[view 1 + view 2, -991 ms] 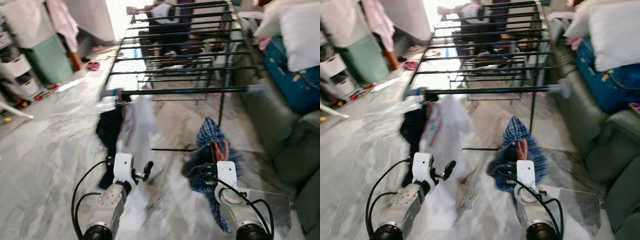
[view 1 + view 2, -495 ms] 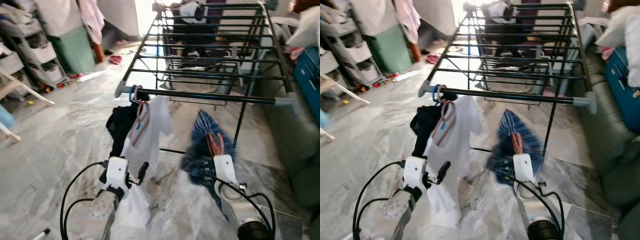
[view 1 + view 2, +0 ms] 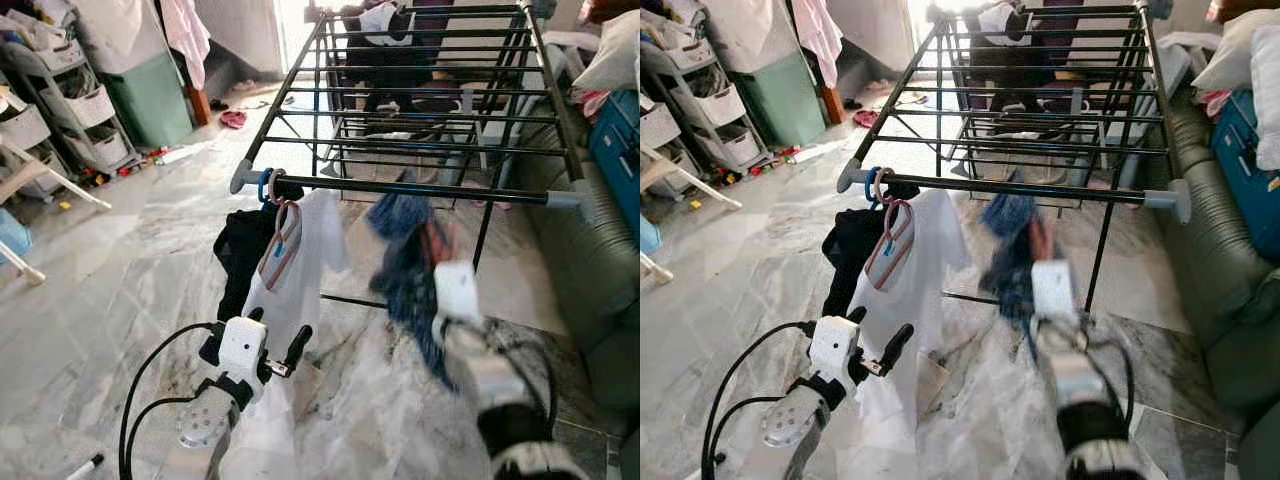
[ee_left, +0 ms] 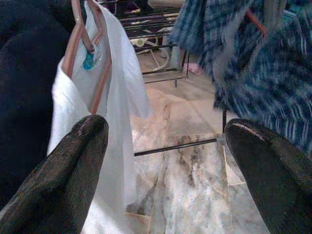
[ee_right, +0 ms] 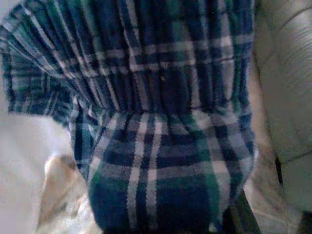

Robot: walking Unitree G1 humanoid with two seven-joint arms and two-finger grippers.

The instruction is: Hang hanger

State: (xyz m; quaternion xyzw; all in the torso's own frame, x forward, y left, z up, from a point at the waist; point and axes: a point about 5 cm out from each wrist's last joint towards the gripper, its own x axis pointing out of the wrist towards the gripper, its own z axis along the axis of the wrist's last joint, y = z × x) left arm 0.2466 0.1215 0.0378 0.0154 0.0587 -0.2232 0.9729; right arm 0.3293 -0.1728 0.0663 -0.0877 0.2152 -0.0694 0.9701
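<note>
Rack: drying rack [image 3: 420, 110] is seen ahead of and above both grippers; its front bar [image 3: 420, 190] is the likely hanging spot.
Sofa: sofa [image 3: 1225, 290] is found close to the outer side of the right arm; elbow room is cut there.
Hung clothes: white garment [image 3: 295, 265] on a pink hanger [image 3: 283, 245] and a dark garment [image 3: 240, 255] are hung on the bar, just ahead of the left gripper [image 3: 275, 345].
Plaid garment: blue plaid garment [image 3: 405, 265] is carried by the right gripper [image 3: 440, 265], just below the bar; its reddish hanger [image 4: 256, 22] is glimpsed at the top, blurred.
Right grip: fingers are hidden by cloth; opening can't be told.
Left grip: fingers [image 4: 73, 165] are spread wide, nothing held.
Risk 1: hook may miss the bar, since cloth hides it & the arm looks blurred.
Risk 2: plaid may be snagged on the white garment if hung too near.
Risk 3: hanger may slip w/ a loose hold.
</note>
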